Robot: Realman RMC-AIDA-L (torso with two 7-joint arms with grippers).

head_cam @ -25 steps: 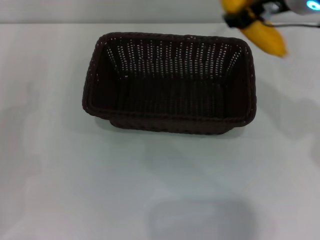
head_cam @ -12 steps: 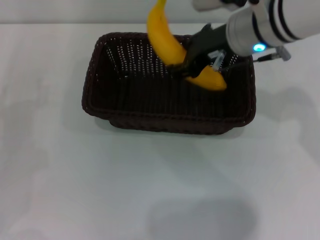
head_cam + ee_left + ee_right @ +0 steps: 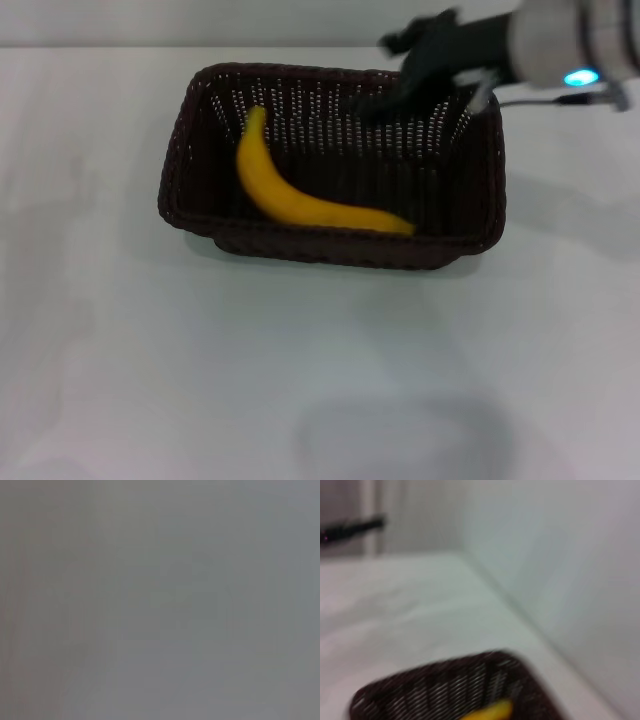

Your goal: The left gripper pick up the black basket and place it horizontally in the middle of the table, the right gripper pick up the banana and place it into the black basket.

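Note:
The black basket point(image 3: 190, 150) stands lengthwise across the middle of the white table point(image 3: 300, 380). The yellow banana point(image 3: 290, 200) lies inside it on the bottom, curving from the back left towards the front right. My right gripper point(image 3: 398, 70) hovers above the basket's back right rim, open and empty, apart from the banana. The right wrist view shows part of the basket point(image 3: 445, 690) with a bit of the banana point(image 3: 487, 712) at the picture's lower edge. My left gripper is out of view, and the left wrist view shows only flat grey.
The right arm's silver-grey wrist with its blue light point(image 3: 578, 77) reaches in from the back right. White table surface lies all around the basket. A wall point(image 3: 560, 570) runs along the table's far edge.
The right gripper carried the banana in over the basket and let go of it. The banana now lies in the basket, and the gripper has drawn back up towards the back right.

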